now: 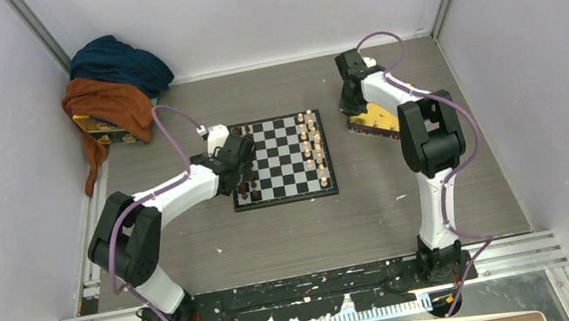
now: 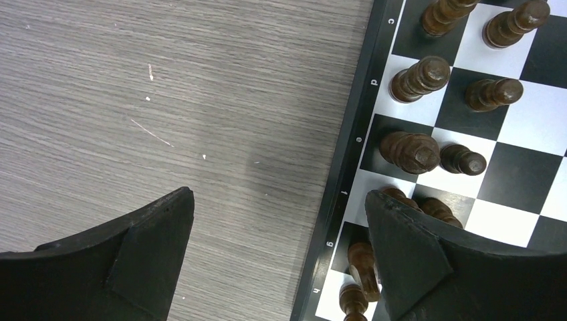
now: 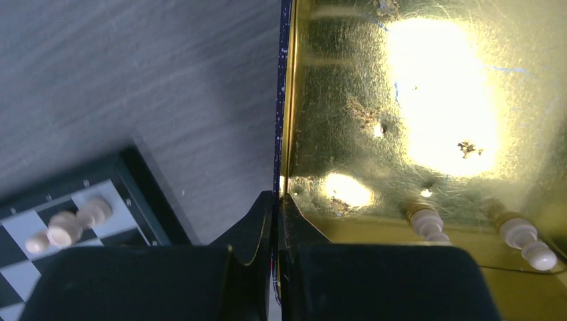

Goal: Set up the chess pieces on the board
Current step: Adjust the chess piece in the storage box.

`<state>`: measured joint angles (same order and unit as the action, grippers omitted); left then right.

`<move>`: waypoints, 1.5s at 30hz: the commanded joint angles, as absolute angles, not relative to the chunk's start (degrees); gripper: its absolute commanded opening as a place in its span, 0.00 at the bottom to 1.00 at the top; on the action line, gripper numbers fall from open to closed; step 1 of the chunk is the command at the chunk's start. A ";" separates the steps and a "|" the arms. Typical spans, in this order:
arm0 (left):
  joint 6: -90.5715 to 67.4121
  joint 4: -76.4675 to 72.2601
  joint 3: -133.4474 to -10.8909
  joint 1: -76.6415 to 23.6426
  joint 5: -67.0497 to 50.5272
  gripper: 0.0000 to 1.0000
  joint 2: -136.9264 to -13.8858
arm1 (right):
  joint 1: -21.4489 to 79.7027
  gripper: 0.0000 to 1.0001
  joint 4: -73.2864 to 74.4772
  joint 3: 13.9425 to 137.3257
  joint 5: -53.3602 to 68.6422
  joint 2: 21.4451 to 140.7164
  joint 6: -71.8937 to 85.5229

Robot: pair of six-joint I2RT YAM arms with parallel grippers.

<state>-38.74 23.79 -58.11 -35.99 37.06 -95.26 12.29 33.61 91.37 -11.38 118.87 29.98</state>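
The board [image 1: 289,179] lies mid-table. Light-tan chess pieces [image 1: 311,142] stand in two files along its right side; dark brown pieces [image 2: 409,150] fill its left side. My left gripper [image 1: 240,155] hovers open over the board's left border [image 2: 348,167], with one finger over bare table and the other over dark pieces; its jaws [image 2: 277,200] are empty. My right gripper [image 1: 355,104] is shut on the side wall of the shiny yellow tray [image 3: 401,100], pinching it [image 3: 276,197]. Two tan pieces [image 3: 426,222] lie inside the tray. The board's corner [image 3: 144,194] shows with tan pieces [image 3: 73,224].
A pile of blue and orange cloth [image 1: 116,75] covers a yellow box [image 1: 103,130] at the back left corner. White enclosure walls stand on three sides. A dark piece [image 2: 361,267] leans by the left gripper's right finger.
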 commanded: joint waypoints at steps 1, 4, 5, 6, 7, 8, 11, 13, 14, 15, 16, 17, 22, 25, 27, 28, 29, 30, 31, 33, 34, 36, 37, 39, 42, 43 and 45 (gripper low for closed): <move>-39.11 23.51 -60.85 -35.84 39.13 1.00 -95.68 | 11.31 0.01 19.16 88.57 -13.42 115.49 34.27; -39.11 23.88 -61.36 -35.77 39.35 1.00 -95.95 | 11.28 0.01 11.86 85.41 -13.61 112.94 33.55; -39.09 23.92 -61.48 -35.85 39.44 1.00 -96.02 | 11.33 0.01 9.12 84.02 -13.58 111.99 33.27; -39.11 23.99 -61.58 -35.81 39.53 1.00 -96.06 | 11.29 0.01 6.64 83.03 -13.55 111.23 33.00; -39.11 23.99 -61.77 -35.78 39.55 1.00 -96.17 | 11.29 0.01 4.62 82.23 -13.36 110.58 32.67; -39.11 23.99 -61.78 -35.77 39.55 1.00 -96.23 | 11.33 0.01 2.60 81.27 -13.05 109.76 32.27; -39.11 24.12 -62.03 -35.77 39.64 1.00 -96.62 | 11.34 0.01 -2.78 79.72 -12.75 107.72 31.17; -39.11 24.26 -62.25 -35.78 39.64 1.00 -96.84 | 11.34 0.01 -4.87 78.96 -12.72 106.26 30.42; -39.18 24.32 -62.30 -35.77 39.64 1.00 -96.94 | 11.46 0.01 -5.90 78.52 -12.59 105.57 29.87; -39.20 24.27 -62.33 -35.77 39.64 1.00 -96.94 | 11.70 0.01 -6.82 78.05 -12.80 104.90 28.87; -39.20 24.26 -62.32 -35.77 39.64 1.00 -97.01 | 12.02 0.01 -7.86 77.40 -13.01 103.95 27.77; -39.20 24.18 -62.37 -35.78 39.62 1.00 -97.03 | 12.46 0.01 -9.40 76.44 -13.55 103.39 26.79; -38.79 24.27 -62.73 -35.80 39.47 1.00 -97.31 | 13.89 0.01 -13.72 72.25 -14.99 102.20 24.03; -38.35 24.27 -62.95 -35.78 39.46 1.00 -97.32 | 14.11 0.01 -14.31 70.71 -15.67 101.72 24.19; -38.15 24.18 -62.85 -35.77 39.46 1.00 -97.22 | 14.44 0.01 -12.40 71.73 -17.39 101.79 24.11; -38.08 24.19 -62.84 -35.77 39.46 1.00 -97.24 | 14.57 0.01 -10.58 72.85 -18.19 102.19 24.01; -38.07 24.14 -62.84 -35.83 39.46 1.00 -97.22 | 14.53 0.01 -8.94 73.84 -19.27 102.59 24.06; -38.06 24.10 -62.84 -35.80 39.35 1.00 -97.21 | 14.54 0.01 -7.35 74.77 -20.34 103.05 24.22; -38.06 24.15 -62.86 -35.82 39.37 1.00 -97.13 | 14.51 0.01 -6.08 75.83 -21.34 103.56 24.59; -38.06 24.01 -62.74 -35.82 39.28 1.00 -97.08 | 14.53 0.01 -1.79 78.90 -23.73 105.04 25.47; -38.06 24.02 -62.73 -35.85 39.29 1.00 -97.08 | 14.52 0.01 0.36 80.57 -24.72 105.92 26.14; -38.06 24.02 -62.53 -35.77 39.24 1.00 -96.87 | 14.51 0.01 6.82 84.44 -26.50 108.02 27.61; -38.01 24.00 -62.55 -35.79 39.22 1.00 -96.79 | 14.50 0.01 8.61 85.90 -27.37 108.83 28.60; -37.74 23.94 -62.56 -35.82 39.33 1.00 -96.61 | 14.56 0.01 11.74 88.56 -29.03 110.25 30.97; -37.00 23.54 -62.20 -35.82 39.67 1.00 -96.10 | 14.50 0.01 17.07 92.69 -30.44 112.97 34.51; -36.73 23.33 -62.03 -35.84 39.72 1.00 -96.00 | 14.58 0.01 18.36 93.52 -30.95 113.50 35.93; -36.45 23.00 -61.78 -35.80 39.73 1.00 -95.82 | 14.51 0.01 21.43 95.74 -31.45 115.09 39.25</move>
<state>-37.67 25.04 -60.95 -35.99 37.54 -97.27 14.57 14.50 90.32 -26.39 113.56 32.29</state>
